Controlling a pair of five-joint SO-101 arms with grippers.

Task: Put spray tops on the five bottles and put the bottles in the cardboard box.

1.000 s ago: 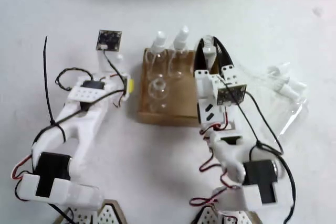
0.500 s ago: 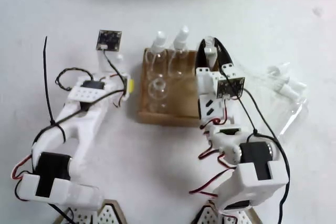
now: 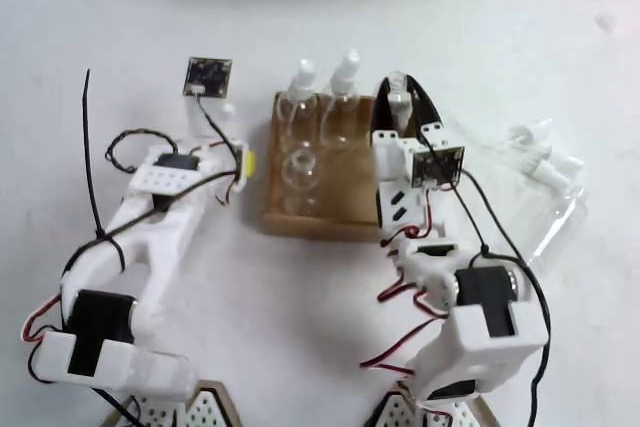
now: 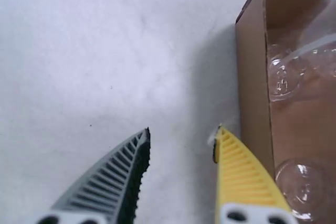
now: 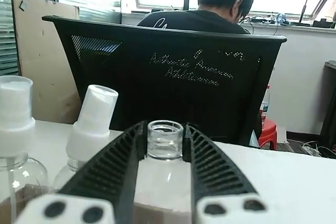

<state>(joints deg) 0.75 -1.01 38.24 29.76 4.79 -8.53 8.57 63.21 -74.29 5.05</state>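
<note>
Two capped bottles [image 5: 92,121] beside right pincer [image 5: 164,127], clamped on uncapped bottle [image 5: 165,141]; left pincer [image 4: 182,129] apart (beside box [image 4: 252,87]).

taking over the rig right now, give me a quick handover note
Left gripper: open, empty, over the table beside the cardboard box.
Right gripper: shut on an uncapped bottle at the box's far right corner.
Done: two capped bottles stand at the box's far end.
Left: cap the held bottle and the bare bottle inside the box. Loose spray tops lie right of the box.
</note>
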